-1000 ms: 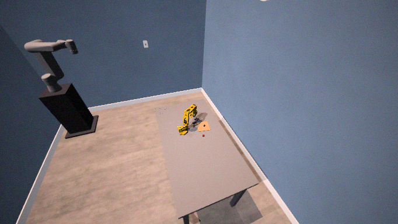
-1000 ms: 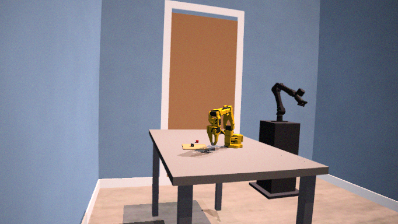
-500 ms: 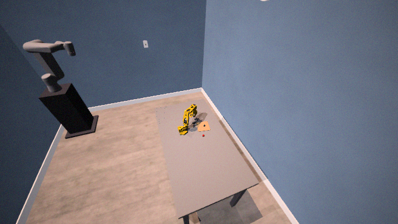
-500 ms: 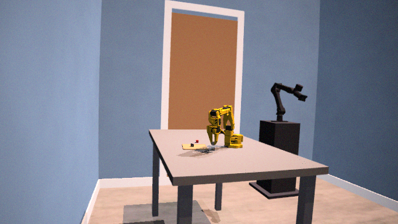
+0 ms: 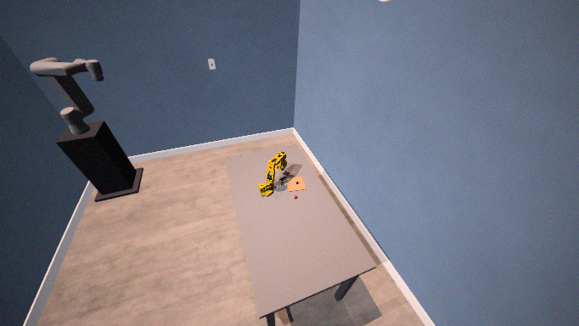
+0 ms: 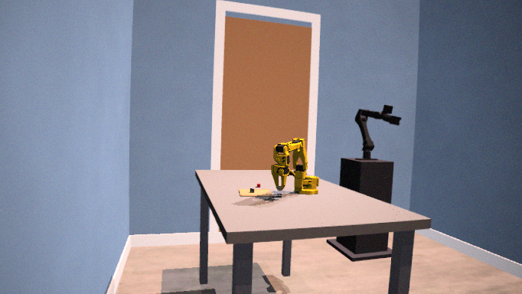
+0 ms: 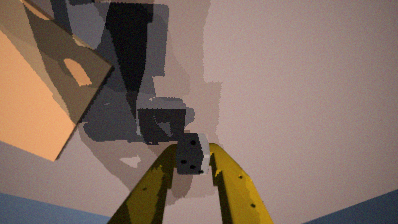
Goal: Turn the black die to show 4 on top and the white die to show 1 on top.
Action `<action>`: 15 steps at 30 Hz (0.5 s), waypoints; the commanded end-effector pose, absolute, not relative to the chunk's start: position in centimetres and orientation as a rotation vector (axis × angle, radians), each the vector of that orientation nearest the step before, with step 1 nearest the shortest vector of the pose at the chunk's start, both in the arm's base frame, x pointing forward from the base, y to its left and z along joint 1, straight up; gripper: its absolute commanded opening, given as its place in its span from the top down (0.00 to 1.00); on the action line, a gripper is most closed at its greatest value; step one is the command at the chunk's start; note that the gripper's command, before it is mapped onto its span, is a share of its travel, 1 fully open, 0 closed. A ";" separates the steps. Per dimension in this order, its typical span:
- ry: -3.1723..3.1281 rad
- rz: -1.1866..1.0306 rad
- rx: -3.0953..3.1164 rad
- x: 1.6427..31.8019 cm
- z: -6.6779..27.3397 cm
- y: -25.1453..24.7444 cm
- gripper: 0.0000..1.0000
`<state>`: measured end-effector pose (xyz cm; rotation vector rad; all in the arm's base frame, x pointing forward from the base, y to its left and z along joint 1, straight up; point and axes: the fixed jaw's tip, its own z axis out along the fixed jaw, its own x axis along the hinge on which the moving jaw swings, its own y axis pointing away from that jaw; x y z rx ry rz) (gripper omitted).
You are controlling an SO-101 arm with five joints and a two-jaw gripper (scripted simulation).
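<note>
Since the mat (image 5: 292, 187) (image 6: 260, 193) (image 7: 30, 115) is where the white die (image 7: 190, 154) must end up, the coming move turns on the sideways gap between them. In the wrist view the mat lies to the left, its nearest corner up and left of the end effector (image 5: 280, 168) (image 6: 280, 187) (image 7: 194, 148); in the exterior view the mat is also left of the fingertips. The end effector is closed on the white die, which sits between its fingertips, beside the mat and outside its edge. Whether the die quite clears the surface (image 5: 289, 238) (image 6: 306, 214) (image 7: 300, 100), I cannot tell.

The black die (image 5: 297, 182) (image 6: 252, 190) is on the mat, so the white one probably wants setting down on the near part, with room between the two. The red die (image 5: 295, 197) (image 6: 259, 185) is off the mat, just beside a different edge, and looks best left alone. A cube has no long axis to line up; its turn matters instead. Which number would land uppermost is unclear. Carried too low, the die might catch the mat's edge and shift it.

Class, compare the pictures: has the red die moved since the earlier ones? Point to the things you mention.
No. The red die (image 5: 295, 197) (image 6: 259, 185) lies in the same spot on the table (image 5: 280, 255) (image 6: 314, 214), just off the mat (image 5: 293, 187) (image 6: 243, 193), as before.
</note>
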<state>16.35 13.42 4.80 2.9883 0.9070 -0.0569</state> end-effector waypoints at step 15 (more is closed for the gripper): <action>0.754 0.043 3.065 16.7 6.2 14.0 1.00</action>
